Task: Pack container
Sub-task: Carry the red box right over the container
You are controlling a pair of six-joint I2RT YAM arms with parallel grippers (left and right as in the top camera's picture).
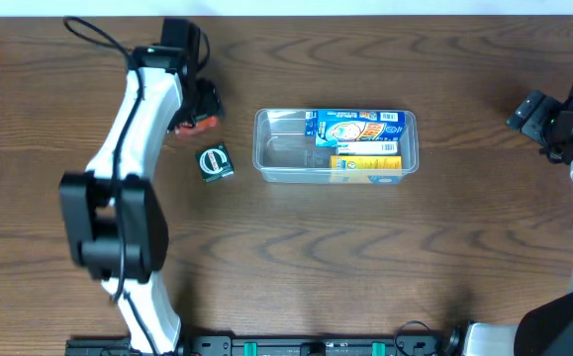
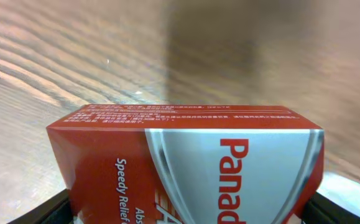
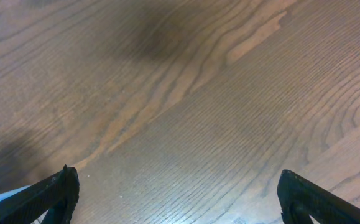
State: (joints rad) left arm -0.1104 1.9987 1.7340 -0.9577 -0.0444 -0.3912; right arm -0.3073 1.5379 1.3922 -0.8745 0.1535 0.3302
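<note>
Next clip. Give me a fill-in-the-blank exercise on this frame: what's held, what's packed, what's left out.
1. The box in the left gripper is ___ in colour.
2. The container holds ___ boxes.
3. The right gripper is ___, with nothing between its fingers.
4. The dark box lies outside the container, on the ___.

Missing words: red; three; open; table.

So from my feeds I'm counting one clear container (image 1: 281, 148) near the middle of the bench, toward the far edge. Small boxes, five in all: three in the container, a blue box (image 1: 357, 127), a white box and a yellow box (image 1: 367, 164), plus one red box (image 2: 192, 165) and one dark box (image 1: 215, 163) out to the left of the container.
</note>
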